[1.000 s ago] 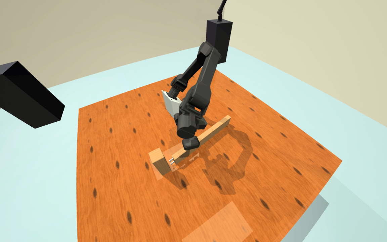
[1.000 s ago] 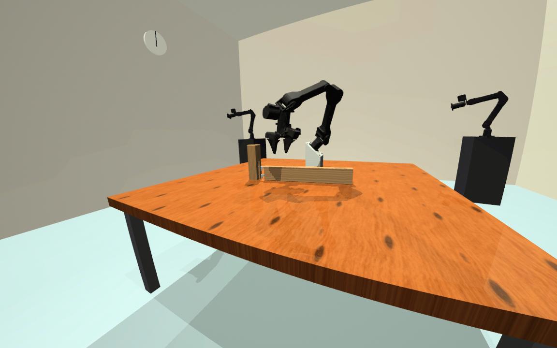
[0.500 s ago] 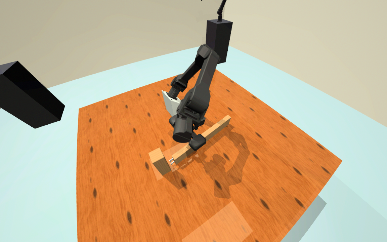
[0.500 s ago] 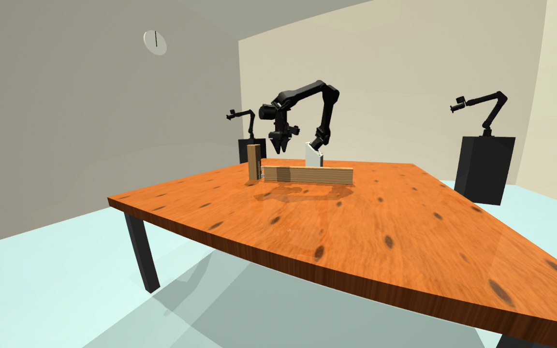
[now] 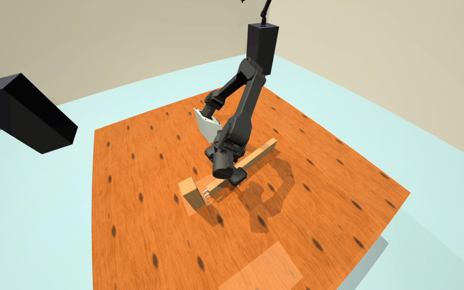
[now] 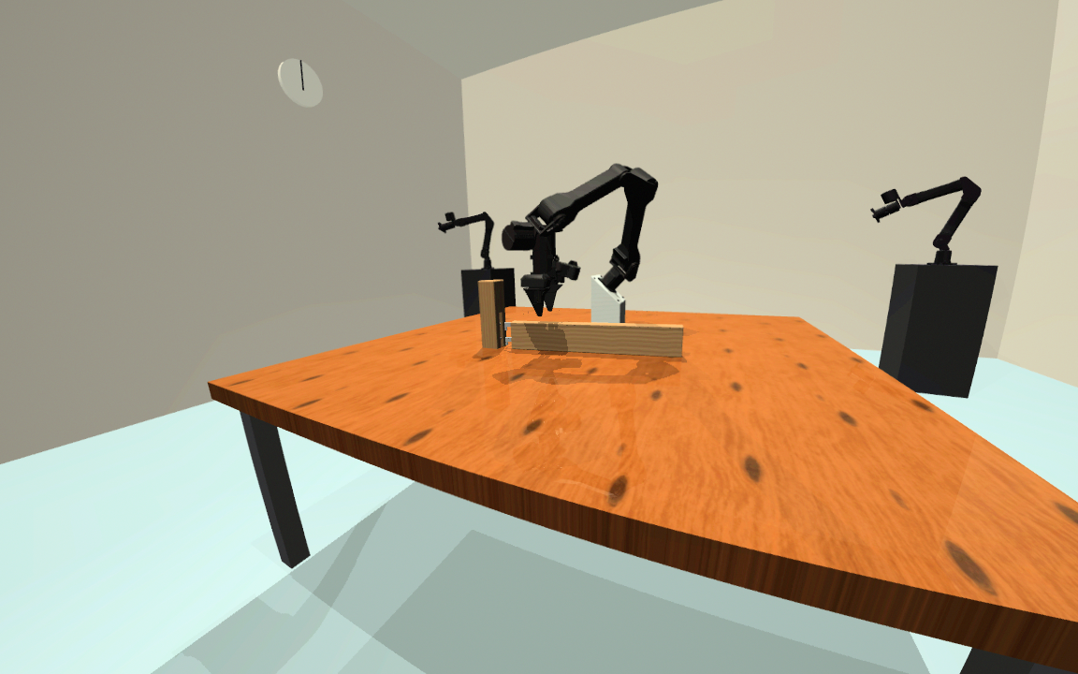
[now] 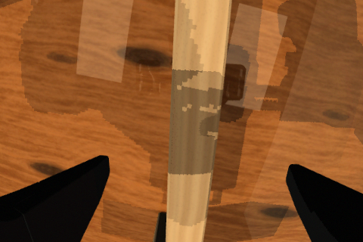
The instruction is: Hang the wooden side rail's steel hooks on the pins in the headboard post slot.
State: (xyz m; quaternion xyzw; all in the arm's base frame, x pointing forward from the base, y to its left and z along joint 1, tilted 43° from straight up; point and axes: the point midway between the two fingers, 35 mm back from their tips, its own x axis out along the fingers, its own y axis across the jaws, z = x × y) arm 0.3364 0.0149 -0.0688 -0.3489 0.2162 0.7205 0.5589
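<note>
The wooden side rail (image 5: 259, 154) (image 6: 626, 339) (image 7: 200, 26) stands on its long edge on the table. The headboard post (image 5: 194, 196) (image 6: 490, 314) stands upright just beyond its near end. Steel hooks (image 5: 206, 193) (image 6: 508, 340) stick out from that end across a small gap to the post. The slot and pins are not clear, so I cannot tell whether the hooks touch the pins. My gripper (image 6: 544, 312) (image 7: 199, 169) is open and empty, pointing down just above the rail, nearer the post end. In the wrist view the rail runs between the spread fingers, beneath them. The arm hides the fingertips in the top view.
The arm's white base mount (image 5: 208, 126) (image 6: 607, 303) stands on the table behind the rail. Black pedestals (image 5: 262, 46) (image 6: 937, 318) carrying other arms stand off the table, with another pedestal (image 5: 24, 115) at the left in the top view. The table's front edge (image 6: 475, 494) lies well away from the rail.
</note>
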